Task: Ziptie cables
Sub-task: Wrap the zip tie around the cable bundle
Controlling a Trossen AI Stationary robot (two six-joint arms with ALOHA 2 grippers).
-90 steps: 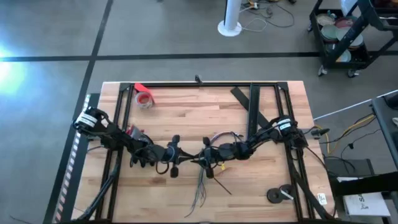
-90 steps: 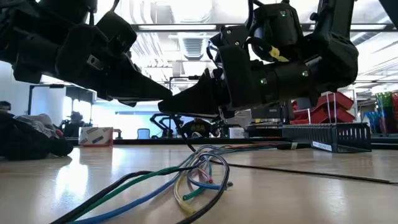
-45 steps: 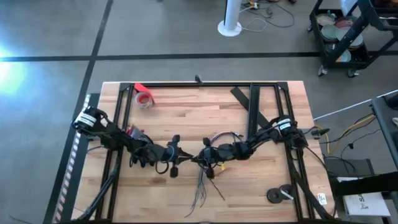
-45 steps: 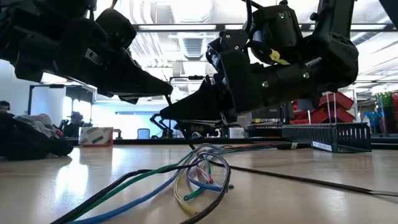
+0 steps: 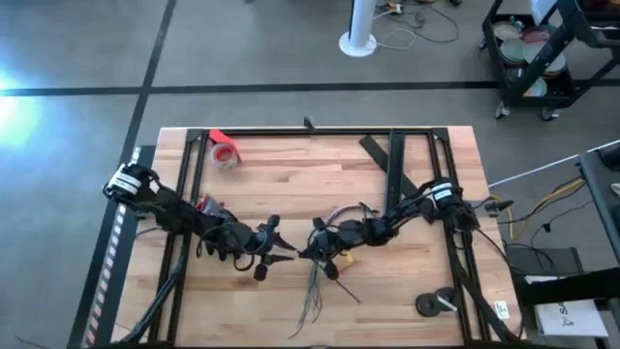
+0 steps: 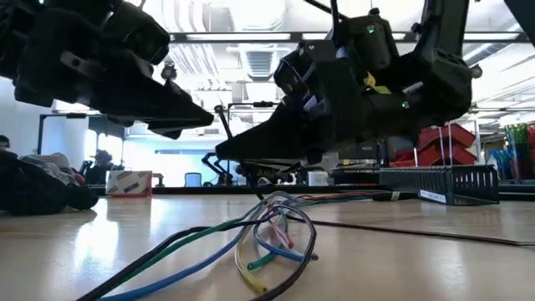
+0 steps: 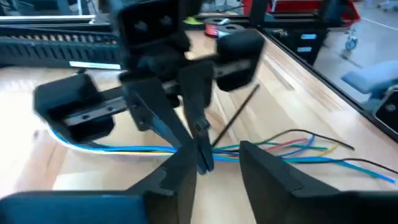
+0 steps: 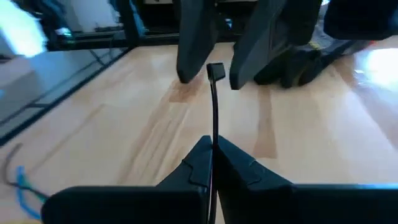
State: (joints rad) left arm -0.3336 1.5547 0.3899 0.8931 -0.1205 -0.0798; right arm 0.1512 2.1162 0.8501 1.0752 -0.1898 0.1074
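A: Which step was in hand?

B: A hand-over or threading of the ziptie (image 8: 213, 106) was judged to be under way, above the middle of the worktop (image 5: 320, 179), a little toward its front edge. The right pincer (image 8: 210, 152) was closed on the thin dark strip, its square head held up and pointed at the left pincer (image 8: 210, 46), whose fingers stood apart just beyond the head.

A: And the cables?

B: The cables (image 6: 251, 238) were seen lying loose on the wood below the two pincers, curled into a loop, with the ends fanned out toward the front edge. No strip was seen around them, so the binding was taken as not yet done.

A: What did the next move call for?

B: Fine alignment, it was judged: the head is small and the strip springy, so a near miss seemed likely.

A: Materials?

B: The ziptie looked stiff and smooth; the cables soft, round and glossy, in green, blue, dark and pale jackets. The worktop was of pale planked wood, with a red tape roll (image 5: 225, 154) near its far left corner.
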